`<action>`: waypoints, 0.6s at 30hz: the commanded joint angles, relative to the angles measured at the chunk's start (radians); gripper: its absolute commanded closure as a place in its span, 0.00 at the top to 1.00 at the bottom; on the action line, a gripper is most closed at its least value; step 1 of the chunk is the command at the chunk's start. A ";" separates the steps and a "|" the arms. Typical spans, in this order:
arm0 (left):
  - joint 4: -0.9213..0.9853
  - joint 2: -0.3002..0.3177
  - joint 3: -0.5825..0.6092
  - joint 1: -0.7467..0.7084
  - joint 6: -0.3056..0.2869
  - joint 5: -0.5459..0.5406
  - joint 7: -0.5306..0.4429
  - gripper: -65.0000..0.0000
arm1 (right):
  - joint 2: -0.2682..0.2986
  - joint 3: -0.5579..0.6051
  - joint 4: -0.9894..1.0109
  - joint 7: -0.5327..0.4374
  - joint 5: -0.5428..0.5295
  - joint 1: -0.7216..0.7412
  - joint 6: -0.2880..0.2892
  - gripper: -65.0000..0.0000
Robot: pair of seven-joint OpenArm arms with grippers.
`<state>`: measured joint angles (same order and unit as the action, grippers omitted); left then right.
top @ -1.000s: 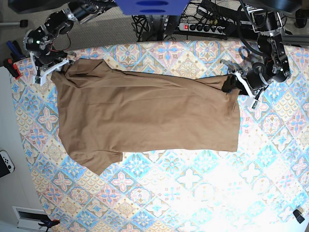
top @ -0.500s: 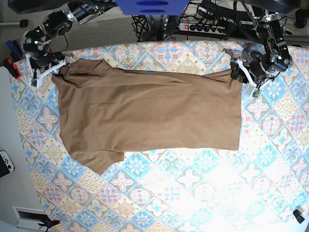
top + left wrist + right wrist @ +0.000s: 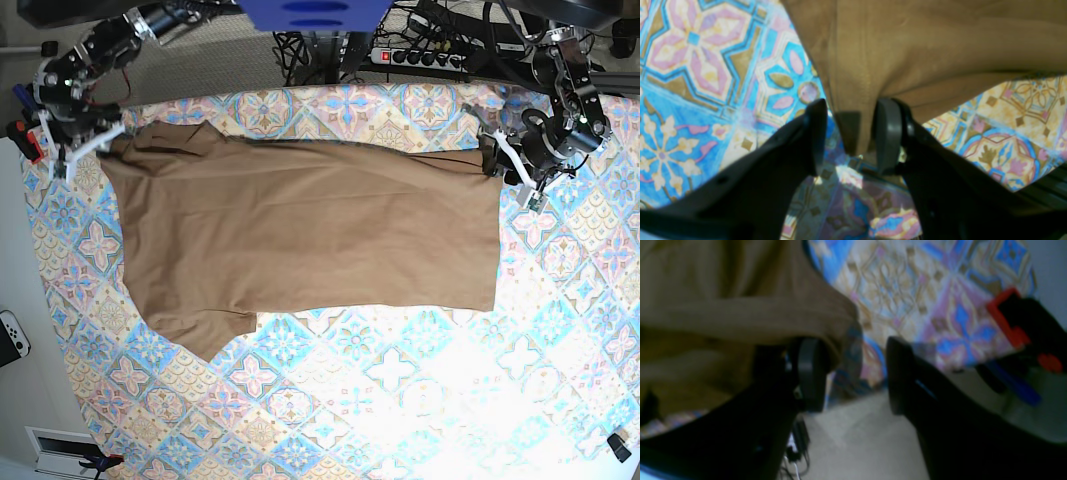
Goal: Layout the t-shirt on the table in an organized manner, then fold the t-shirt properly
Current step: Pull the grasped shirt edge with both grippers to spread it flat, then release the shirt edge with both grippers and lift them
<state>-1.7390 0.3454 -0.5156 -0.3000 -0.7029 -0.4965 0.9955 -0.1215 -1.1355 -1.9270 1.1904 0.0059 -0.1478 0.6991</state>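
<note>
While I watch from the overhead view, the t-shirt [image 3: 300, 235] lies spread across the upper half of the table [image 3: 400, 400], tan-brown side up, mostly flat with a few long creases running along its top edge. One short sleeve pokes out at the lower left of the cloth, and the straight edge on the right side of that view runs roughly parallel to the table's side. The top edge looks pulled taut between my two arms.

On the left wrist camera, I see the left gripper [image 3: 848, 133] with a corner of the shirt hanging down between its dark pads; the fabric touches the right-hand pad [image 3: 888, 133], but a clear gap shows on the other side, so the jaws stand parted and are not pinching the cloth. In the overhead view this gripper [image 3: 505, 165] sits at the shirt's top right corner.

On the right wrist camera, which is rather blurred, the right gripper [image 3: 853, 373] also has its jaws apart. A fold of shirt [image 3: 740, 316] drapes over and against the left-hand pad [image 3: 810, 373], while the other pad stands clear of it, with patterned table and pale floor visible in the gap. Overhead, it [image 3: 85, 145] is at the shirt's top left corner, near the table's edge.

A red and black clamp [image 3: 1017, 326] sits just beyond that table edge.
</note>
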 commanded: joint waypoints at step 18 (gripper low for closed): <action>-0.019 0.014 -0.008 0.000 0.005 -0.004 -0.008 0.37 | 0.018 0.162 -0.005 -0.017 -0.005 0.014 -0.001 0.41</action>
<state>-1.7390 0.3443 -0.5167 -0.3050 -0.7029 -0.4931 0.9993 -0.1169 -0.9688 -1.9175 1.1889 0.0055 -0.1398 0.6994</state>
